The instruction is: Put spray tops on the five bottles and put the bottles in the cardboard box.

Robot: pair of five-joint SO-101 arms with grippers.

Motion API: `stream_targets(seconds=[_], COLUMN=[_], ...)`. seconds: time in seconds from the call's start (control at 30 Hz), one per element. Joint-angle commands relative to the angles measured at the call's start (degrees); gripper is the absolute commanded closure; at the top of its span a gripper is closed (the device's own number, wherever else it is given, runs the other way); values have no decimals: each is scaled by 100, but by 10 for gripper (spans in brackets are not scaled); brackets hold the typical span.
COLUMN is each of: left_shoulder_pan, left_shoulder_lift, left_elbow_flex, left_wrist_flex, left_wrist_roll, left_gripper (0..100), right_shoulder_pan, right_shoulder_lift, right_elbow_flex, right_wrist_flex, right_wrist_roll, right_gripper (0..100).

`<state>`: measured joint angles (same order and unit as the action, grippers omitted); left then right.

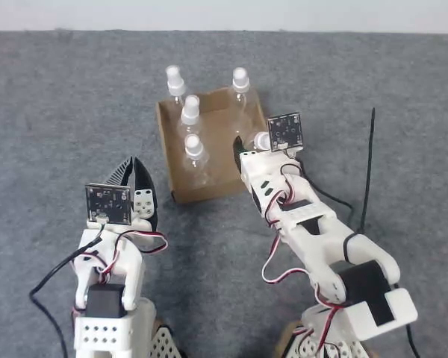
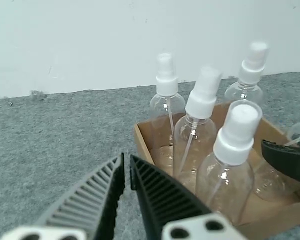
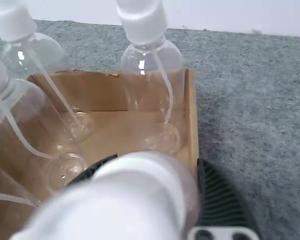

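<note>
The cardboard box lies open on the grey carpet between the arms. Several clear bottles with white spray tops stand upright in it, among them one at the far left, one at the far right and one near the front. My right gripper is over the box's near right part, shut on another topped bottle; its white top looms close, with a black finger beside it. My left gripper is shut and empty, left of the box; its ribbed fingers point forward over the carpet.
Grey carpet runs all around the box, with a white wall beyond its far edge. A black cable trails on the right beside the right arm. The right arm's finger shows over the box's right side.
</note>
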<state>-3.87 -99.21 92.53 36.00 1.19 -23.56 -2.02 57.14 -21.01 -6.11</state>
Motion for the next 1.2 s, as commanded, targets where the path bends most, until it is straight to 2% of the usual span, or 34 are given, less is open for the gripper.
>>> stream_targets(seconds=[0.0, 0.2, 0.3, 1.17], left_shoulder_pan=[-26, -26, -26, 26], left_shoulder_lift=[-97, -97, -97, -97], left_elbow_flex=[-31, -31, -31, -31], left_wrist_flex=[-176, -176, -176, -176], left_wrist_roll=[-62, -62, -62, -62], left_gripper=[987, 987, 987, 987], right_shoulder_pan=[-22, -31, -40, -31], right_shoulder_lift=[-391, -813, -822, -673], right_elbow_flex=[-440, -1125, -1389, -1635], right_wrist_flex=[444, 1947, 2308, 2369], right_wrist_roll=[378, 176, 185, 536], right_gripper=[956, 954, 953, 932])
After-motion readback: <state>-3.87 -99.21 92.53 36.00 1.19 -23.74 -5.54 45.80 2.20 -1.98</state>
